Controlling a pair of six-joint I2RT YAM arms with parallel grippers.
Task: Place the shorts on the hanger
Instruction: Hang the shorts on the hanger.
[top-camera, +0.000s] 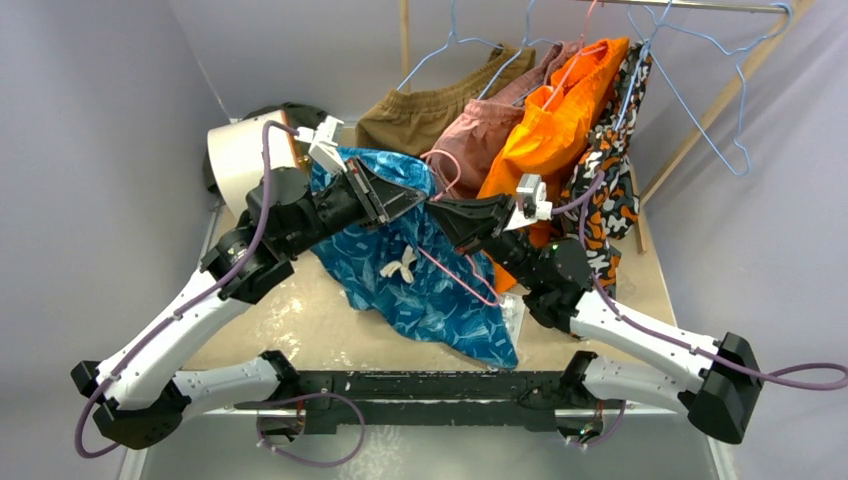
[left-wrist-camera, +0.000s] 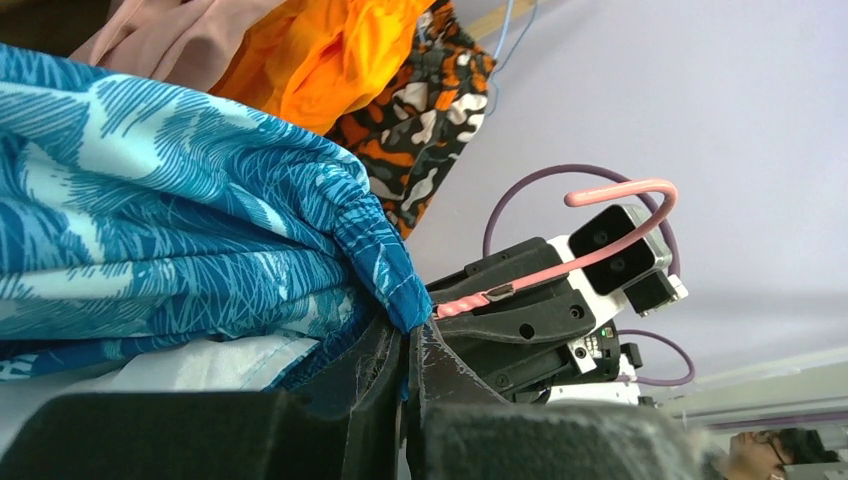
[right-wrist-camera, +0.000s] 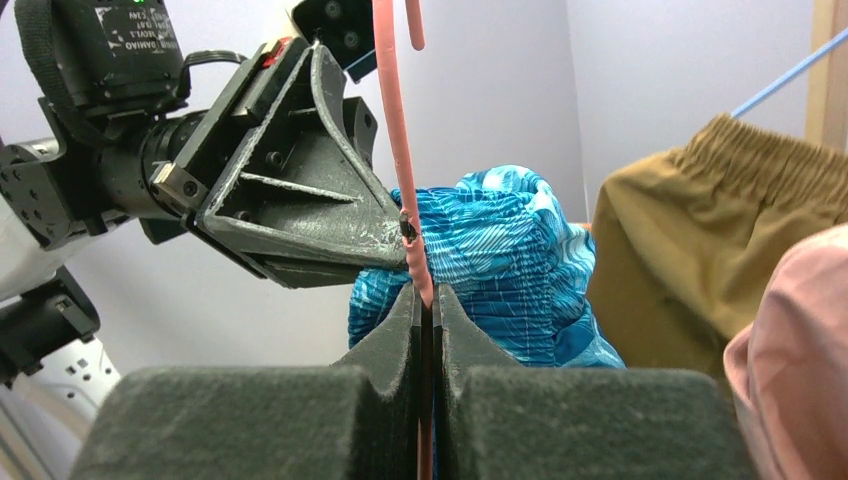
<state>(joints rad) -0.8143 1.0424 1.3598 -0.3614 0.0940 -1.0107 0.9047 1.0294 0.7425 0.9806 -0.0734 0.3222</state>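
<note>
The blue-and-teal shorts (top-camera: 420, 280) hang from my left gripper (top-camera: 416, 198) down onto the table, white drawstring bow facing up. That gripper is shut on a hem of the shorts (left-wrist-camera: 180, 200), seen in the left wrist view (left-wrist-camera: 410, 335). My right gripper (top-camera: 440, 206) meets it tip to tip and is shut on the pink-red wire hanger (top-camera: 458, 278), whose wire runs down across the shorts. In the right wrist view the jaws (right-wrist-camera: 425, 300) pinch the hanger wire (right-wrist-camera: 392, 130) in front of the shorts (right-wrist-camera: 500, 260). The hanger's hook (left-wrist-camera: 620, 190) curves over the right wrist.
Behind, a wooden rack holds light blue wire hangers (top-camera: 720, 110) with brown shorts (top-camera: 420, 115), pink shorts and patterned shorts (top-camera: 610, 180), and a pink wire hanger with orange shorts. A white cylinder (top-camera: 240, 150) stands at the back left. The arms' base bar (top-camera: 420, 385) lies along the near edge.
</note>
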